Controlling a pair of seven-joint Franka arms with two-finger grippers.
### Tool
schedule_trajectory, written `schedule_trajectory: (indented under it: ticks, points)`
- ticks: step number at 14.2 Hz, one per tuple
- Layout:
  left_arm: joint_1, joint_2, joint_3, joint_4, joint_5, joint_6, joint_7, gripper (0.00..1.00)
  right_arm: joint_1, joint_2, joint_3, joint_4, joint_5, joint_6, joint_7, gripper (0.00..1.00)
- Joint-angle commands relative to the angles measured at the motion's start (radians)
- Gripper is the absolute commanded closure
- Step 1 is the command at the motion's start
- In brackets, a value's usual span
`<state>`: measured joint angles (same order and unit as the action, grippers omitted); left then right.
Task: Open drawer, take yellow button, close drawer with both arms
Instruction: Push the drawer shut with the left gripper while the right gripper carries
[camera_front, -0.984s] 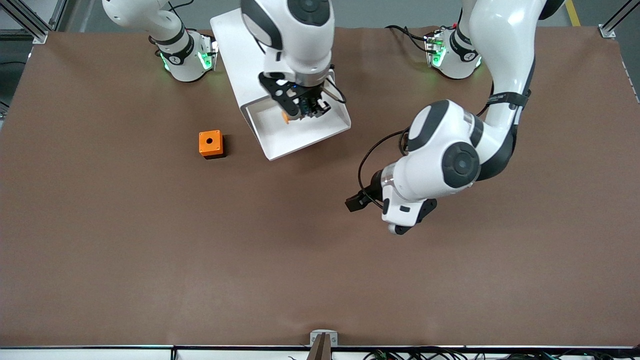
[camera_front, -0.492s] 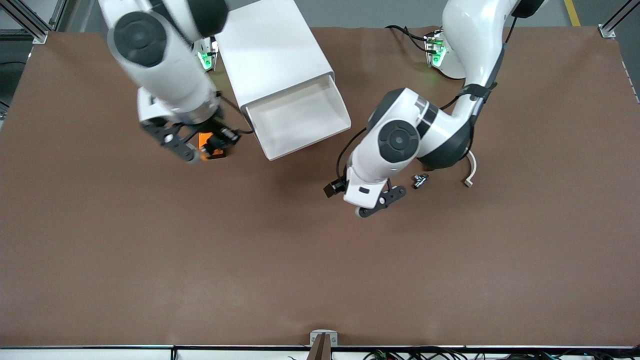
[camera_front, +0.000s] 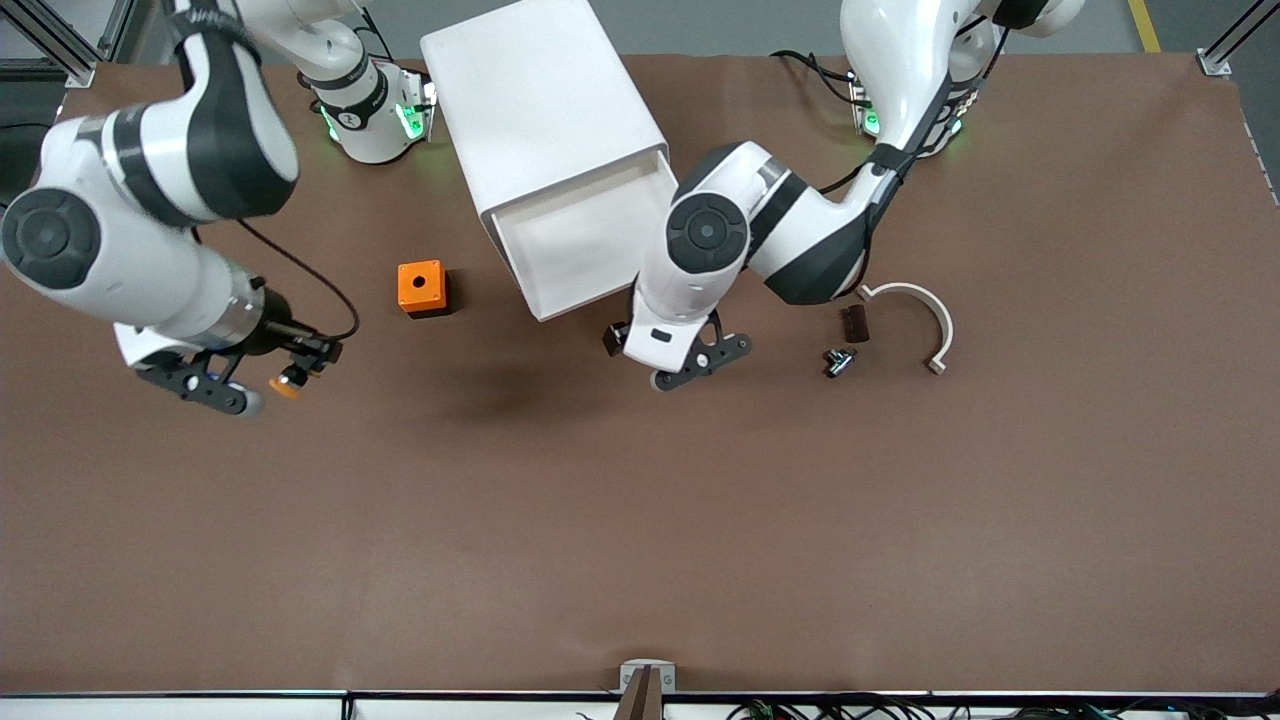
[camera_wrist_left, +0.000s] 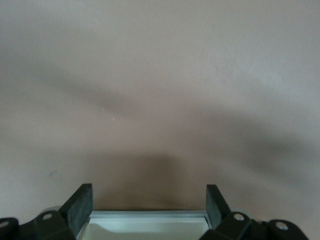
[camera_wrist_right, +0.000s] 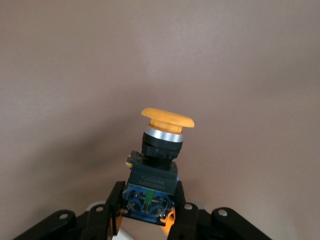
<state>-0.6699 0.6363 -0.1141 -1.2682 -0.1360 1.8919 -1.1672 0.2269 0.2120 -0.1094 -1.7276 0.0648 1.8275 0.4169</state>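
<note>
The white cabinet (camera_front: 540, 100) stands between the arms' bases with its drawer (camera_front: 590, 245) pulled open; the part of the tray that shows is bare. My right gripper (camera_front: 275, 380) is shut on the button (camera_front: 286, 388) over bare table toward the right arm's end. In the right wrist view the fingers (camera_wrist_right: 112, 205) clamp the button's blue body (camera_wrist_right: 152, 185), its orange cap (camera_wrist_right: 167, 119) pointing away. My left gripper (camera_front: 630, 342) is open at the drawer's front corner. In the left wrist view its fingers (camera_wrist_left: 80, 205) stand wide apart with a white drawer edge (camera_wrist_left: 147, 220) between them.
An orange cube with a round hole (camera_front: 422, 288) sits beside the drawer toward the right arm's end. A white curved piece (camera_front: 930, 315), a small dark brown block (camera_front: 853, 323) and a tiny silvery metal piece (camera_front: 838, 360) lie toward the left arm's end.
My right gripper has carried the button out of the drawer, past the orange cube, toward the right arm's end. My left gripper has moved up to the drawer's front. The drawer stays open.
</note>
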Motion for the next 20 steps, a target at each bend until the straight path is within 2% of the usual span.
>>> schedule_trajectory:
  ticks: [1,4,7,11,15,20]
  points:
    - [-0.042,-0.003,0.002,-0.016,0.026,0.010,-0.051,0.01,-0.128,-0.039,0.025,-0.156,-0.011,0.165,-0.206,1.00]
    - [-0.066,0.003,0.002,-0.016,0.024,0.006,-0.075,0.01,-0.222,-0.003,0.025,-0.207,-0.011,0.263,-0.367,1.00]
    - [-0.094,0.006,0.001,-0.022,0.022,-0.002,-0.094,0.01,-0.267,0.044,0.025,-0.239,-0.011,0.325,-0.483,1.00]
    - [-0.131,0.006,-0.002,-0.023,0.006,-0.010,-0.153,0.01,-0.273,0.147,0.023,-0.237,-0.013,0.377,-0.542,1.00]
    - [-0.168,0.006,-0.007,-0.031,-0.031,-0.019,-0.199,0.01,-0.271,0.225,0.025,-0.242,-0.034,0.495,-0.598,1.00]
    - [-0.194,0.008,-0.009,-0.040,-0.152,-0.034,-0.212,0.01,-0.244,0.286,0.027,-0.250,-0.034,0.662,-0.647,1.00]
